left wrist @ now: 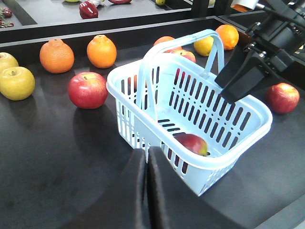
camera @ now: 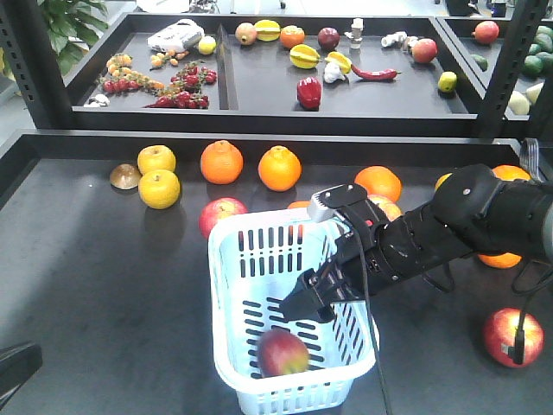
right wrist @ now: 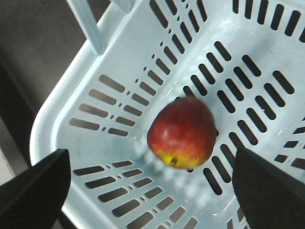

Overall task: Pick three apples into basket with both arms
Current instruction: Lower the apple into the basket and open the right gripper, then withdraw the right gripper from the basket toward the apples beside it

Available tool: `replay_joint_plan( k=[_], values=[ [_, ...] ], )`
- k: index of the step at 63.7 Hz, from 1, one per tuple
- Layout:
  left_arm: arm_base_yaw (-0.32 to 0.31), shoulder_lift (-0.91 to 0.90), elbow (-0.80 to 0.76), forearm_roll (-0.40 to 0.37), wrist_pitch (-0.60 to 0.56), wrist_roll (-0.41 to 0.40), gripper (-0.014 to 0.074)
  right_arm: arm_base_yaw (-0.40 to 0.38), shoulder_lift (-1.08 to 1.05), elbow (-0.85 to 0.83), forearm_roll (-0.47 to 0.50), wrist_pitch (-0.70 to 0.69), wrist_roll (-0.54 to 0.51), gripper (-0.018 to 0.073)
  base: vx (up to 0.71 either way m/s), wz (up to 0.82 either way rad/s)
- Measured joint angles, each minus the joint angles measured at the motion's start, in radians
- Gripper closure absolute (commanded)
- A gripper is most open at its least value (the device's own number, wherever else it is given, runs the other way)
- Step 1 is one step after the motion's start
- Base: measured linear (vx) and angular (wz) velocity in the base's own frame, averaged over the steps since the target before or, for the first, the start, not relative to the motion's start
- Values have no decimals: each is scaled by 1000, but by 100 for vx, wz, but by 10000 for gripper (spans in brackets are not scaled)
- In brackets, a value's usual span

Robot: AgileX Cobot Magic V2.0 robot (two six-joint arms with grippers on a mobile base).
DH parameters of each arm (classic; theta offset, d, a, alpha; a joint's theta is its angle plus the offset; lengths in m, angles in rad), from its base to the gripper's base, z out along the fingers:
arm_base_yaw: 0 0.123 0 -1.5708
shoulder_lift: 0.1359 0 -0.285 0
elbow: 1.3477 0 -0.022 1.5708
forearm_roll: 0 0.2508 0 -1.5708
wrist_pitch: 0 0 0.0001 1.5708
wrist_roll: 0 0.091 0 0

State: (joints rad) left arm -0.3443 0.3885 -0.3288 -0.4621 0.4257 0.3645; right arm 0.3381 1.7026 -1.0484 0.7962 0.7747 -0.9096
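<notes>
Nearest the robot, the left arm (left wrist: 145, 160) hangs low over the dark counter (left wrist: 57, 157). Its jaws are pressed together with nothing between them, well to the left of the pale blue-white slotted plastic basket (left wrist: 113, 85). One dark red apple with a yellow-green patch (right wrist: 182, 132) lies on the basket floor toward the near corner, touched by no finger. Above it the right arm (camera: 449, 220) reaches in from the right over the rim. Its jaws stand wide, the two black fingertips (right wrist: 38, 186) well apart on either side of the fruit and holding nothing. I judge one of three placed, with two to go.

The coming move turns on which arm is nearer each fruit on the counter. A second round red apple (left wrist: 88, 89) sits just left of the basket, ahead and right of the left arm's jaws. The way to it looks open, so the left arm seems better placed for it. A third red apple (camera: 499, 339) rests at the right front of the counter, well apart from the basket and near the right arm's forearm. For that one, the right arm would first need to lift clear of the rim and handle. Being round, neither fruit offers a long axis to line up with.

Farther back, a red-yellow apple (left wrist: 183, 55) sits partly hidden beyond the basket's far wall, among orange citrus fruits (camera: 222, 162) and yellow apples (camera: 160, 188).
</notes>
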Motion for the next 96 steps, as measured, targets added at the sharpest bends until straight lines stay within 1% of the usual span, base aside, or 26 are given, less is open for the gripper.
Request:
replay_joint_plan(
  k=[7, 10, 19, 25, 28, 34, 42, 46, 51, 53, 57, 60, 65, 69, 72, 73, 78, 79, 84, 85, 89, 92, 96],
  values=[
    [0, 0, 0, 0, 0, 0, 604, 0, -31, 0, -13, 43, 24, 27, 0, 0],
    [0, 0, 0, 0, 0, 0, 604, 0, -51, 0, -23, 69, 46, 84, 0, 0],
    [0, 0, 0, 0, 0, 0, 604, 0, -130, 0, -89, 145, 117, 312, 0, 0],
    [0, 0, 0, 0, 0, 0, 604, 0, -186, 0, -189, 186, 198, 512, 0, 0],
    [0, 0, 0, 0, 0, 0, 604, 0, -215, 0, -254, 197, 254, 575, 0, 0],
    [0, 0, 0, 0, 0, 0, 604, 0, -274, 0, -409, 206, 390, 568, 0, 0],
    [0, 0, 0, 0, 0, 0, 604, -2, -319, 0, -674, 208, 612, 568, 0, 0],
    [0, 0, 0, 0, 0, 0, 604, -25, -327, 0, -814, 208, 741, 568, 0, 0],
    [0, 0, 0, 0, 0, 0, 604, -73, -327, 0, -916, 207, 832, 566, 0, 0],
    [0, 0, 0, 0, 0, 0, 604, -104, -327, 0, -948, 204, 857, 564, 0, 0],
    [0, 0, 0, 0, 0, 0, 604, -163, -327, 0, -970, 188, 879, 555, 0, 0],
    [0, 0, 0, 0, 0, 0, 604, -219, -326, 0, -969, 172, 886, 538, 0, 0],
    [0, 0, 0, 0, 0, 0, 603, -315, -313, 0, -935, 152, 878, 487, 0, 0],
    [0, 0, 0, 0, 0, 0, 603, -397, -280, 0, -877, 146, 842, 417, 0, 0],
    [0, 0, 0, 0, 0, 0, 603, -459, -251, 0, -817, 146, 797, 344, 0, 0],
    [0, 0, 0, 0, 0, 0, 603, -484, -235, 0, -789, 146, 775, 308, 0, 0],
    [0, 0, 0, 0, 0, 0, 603, -556, -168, 0, -694, 149, 697, 178, 0, 0],
    [0, 0, 0, 0, 0, 0, 602, -574, -156, 0, -668, 149, 674, 137, 0, 0],
    [0, 0, 0, 0, 0, 0, 602, -613, -99, 0, -602, 155, 605, 3, 0, 0],
    [0, 0, 0, 0, 0, 0, 602, -617, -83, 0, -594, 155, 594, -34, 0, 0],
    [0, 0, 0, 0, 0, 0, 602, -625, -44, 0, -579, 150, 562, -127, 0, 0],
    [0, 0, 0, 0, 0, 0, 602, -625, -21, -3, -579, 146, 556, -171, 0, 0],
    [0, 0, 0, 0, 0, 0, 602, -625, 8, -14, -579, 131, 549, -169, 0, 0]
  ],
)
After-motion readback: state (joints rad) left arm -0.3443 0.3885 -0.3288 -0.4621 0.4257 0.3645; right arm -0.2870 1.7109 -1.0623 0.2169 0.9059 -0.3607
